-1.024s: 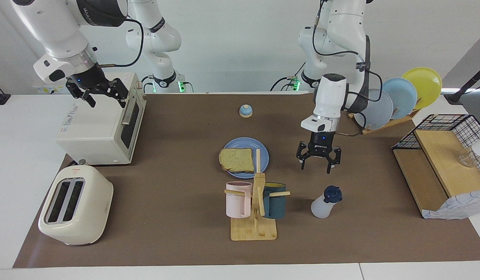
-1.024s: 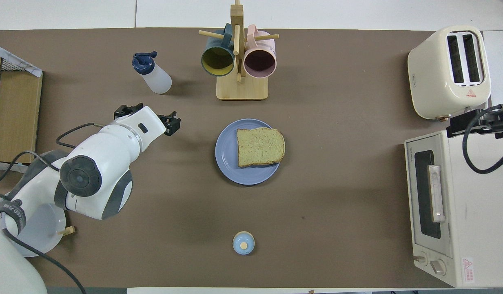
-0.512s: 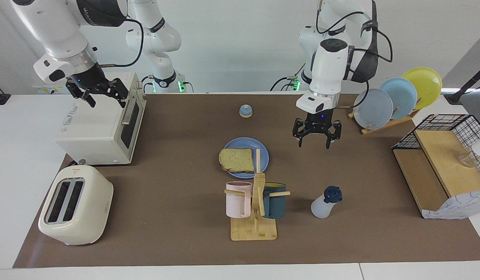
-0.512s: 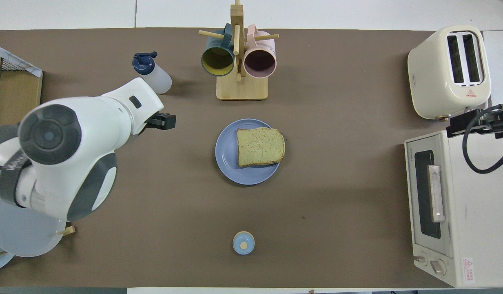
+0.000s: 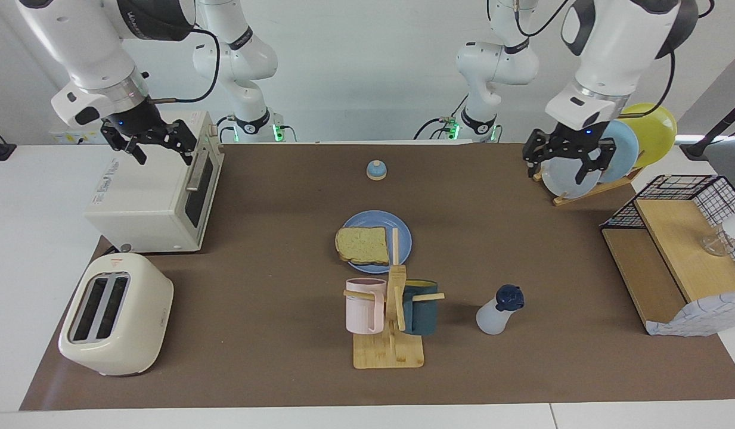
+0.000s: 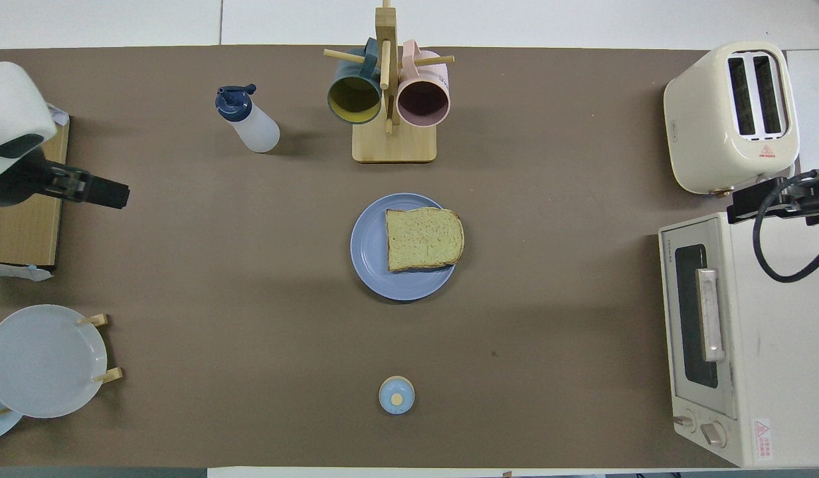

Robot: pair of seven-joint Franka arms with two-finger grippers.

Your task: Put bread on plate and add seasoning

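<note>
The bread [image 5: 362, 245] lies flat on the blue plate [image 5: 404, 234] in the middle of the table; in the overhead view the bread [image 6: 422, 238] covers the half of the plate [image 6: 369, 249] toward the right arm's end. The seasoning bottle [image 5: 497, 310] stands upright beside the mug rack, farther from the robots than the plate, and also shows in the overhead view [image 6: 250, 123]. My left gripper [image 5: 560, 173] is open and empty, raised high by the plate rack at the left arm's end. My right gripper [image 5: 163, 155] is open and empty, waiting over the toaster oven.
A wooden mug rack [image 5: 391, 348] with a pink and a dark mug stands just past the plate. A bell [image 5: 376, 170] sits nearer the robots. Toaster oven [image 5: 152, 196] and toaster [image 5: 114, 313] fill the right arm's end; plate rack [image 5: 605, 149] and wire shelf [image 5: 677, 250] the left arm's end.
My left gripper has risen and swung away from beside the plate to the plate rack at the left arm's end. Bread, plate, bottle and right arm have not moved.
</note>
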